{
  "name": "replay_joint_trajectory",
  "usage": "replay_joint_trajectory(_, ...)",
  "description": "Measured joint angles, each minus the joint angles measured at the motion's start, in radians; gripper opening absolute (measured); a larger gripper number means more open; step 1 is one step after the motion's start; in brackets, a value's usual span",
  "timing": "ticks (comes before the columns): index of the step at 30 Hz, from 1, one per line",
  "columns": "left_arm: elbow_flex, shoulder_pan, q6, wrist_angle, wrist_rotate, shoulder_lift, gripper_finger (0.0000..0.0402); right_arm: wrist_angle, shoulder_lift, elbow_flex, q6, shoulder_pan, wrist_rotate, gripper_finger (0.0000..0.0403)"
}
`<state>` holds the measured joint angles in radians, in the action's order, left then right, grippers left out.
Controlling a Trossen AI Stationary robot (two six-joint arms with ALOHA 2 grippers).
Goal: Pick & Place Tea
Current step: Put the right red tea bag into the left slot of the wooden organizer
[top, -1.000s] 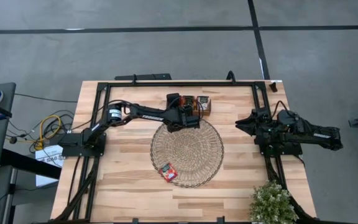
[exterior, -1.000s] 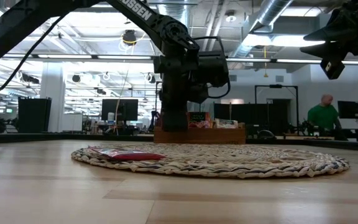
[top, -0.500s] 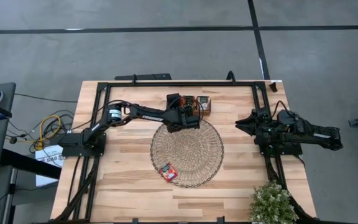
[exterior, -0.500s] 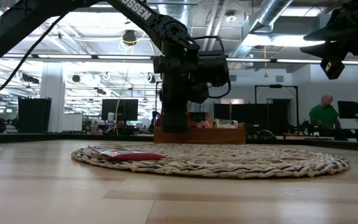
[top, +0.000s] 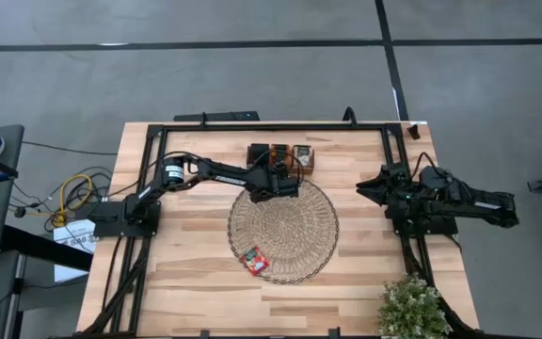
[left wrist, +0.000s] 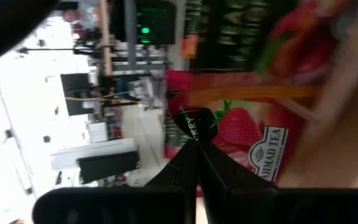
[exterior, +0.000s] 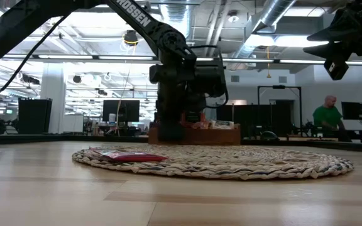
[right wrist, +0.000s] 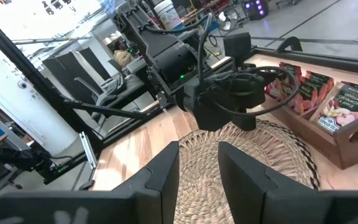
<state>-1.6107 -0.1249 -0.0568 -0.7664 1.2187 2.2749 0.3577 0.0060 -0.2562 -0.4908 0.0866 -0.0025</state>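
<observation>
Red strawberry sachet point(left wrist: 241, 134) sits pinched between the left gripper's point(left wrist: 196, 149) closed fingers, above the mat's point(top: 283, 231) far edge, just beside the tray point(top: 280, 156) of more sachets. Another red sachet point(top: 254, 259) lies on the mat's near side. Right gripper point(right wrist: 199, 158) waits part-open, holding nothing, at the table's right

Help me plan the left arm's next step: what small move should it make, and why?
Probably lower slightly into the tray and open to release the sachet. The left gripper is pinched shut on a red strawberry tea sachet, beside the brown wooden tray; one red sachet already lies on the mat.
</observation>
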Motion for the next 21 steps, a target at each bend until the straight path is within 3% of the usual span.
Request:
replay_joint_trajectory(4, 0.0, 0.0, -0.003, -0.001, -0.06, 0.0, 0.0, 0.0, 0.0, 0.0, -0.001, 0.0, 0.0, 0.0103)
replay_joint_trajectory(21, 0.0, 0.0, -0.006, -0.001, -0.026, 0.0, 0.001, 0.0, 0.0, 0.0, -0.017, 0.0, 0.0, 0.0103)
